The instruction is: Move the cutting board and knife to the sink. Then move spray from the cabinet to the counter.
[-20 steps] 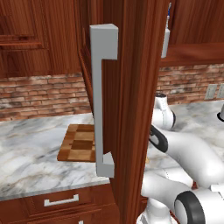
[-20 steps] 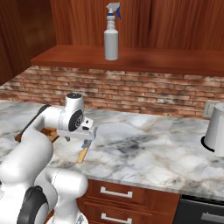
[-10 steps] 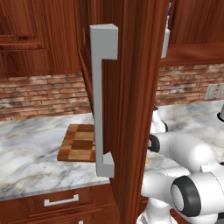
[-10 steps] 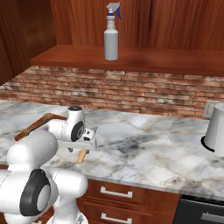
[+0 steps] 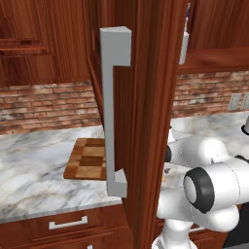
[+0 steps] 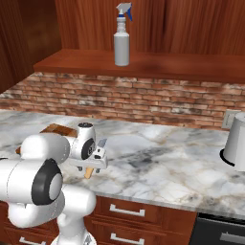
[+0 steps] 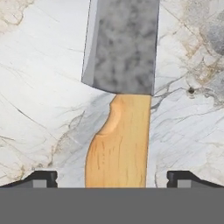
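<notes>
The knife (image 7: 121, 87) lies on the marble counter (image 6: 162, 165), grey blade away from the hand and wooden handle (image 7: 117, 146) towards it. My gripper (image 7: 113, 179) is open, low over the counter, with one fingertip (image 7: 43, 178) on each side of the handle and apart from it. In the right base view the gripper (image 6: 94, 161) points down over the handle end (image 6: 88, 173). The patchwork cutting board (image 5: 90, 158) lies flat on the counter just beyond, partly hidden by the arm (image 6: 56, 130). The spray (image 6: 122, 40) stands upright on the cabinet shelf (image 6: 158, 64). The sink is out of view.
An open cabinet door (image 5: 146, 112) with a long grey handle (image 5: 113, 112) stands in the middle of the left base view and hides part of the counter. A grey pot (image 6: 237, 143) sits at the right of the counter. Drawers with silver handles (image 6: 125, 210) run below.
The hand has come down towards the counter over the knife handle, and the arm's elbow has swung closer to the cameras. The jaws stayed open.
</notes>
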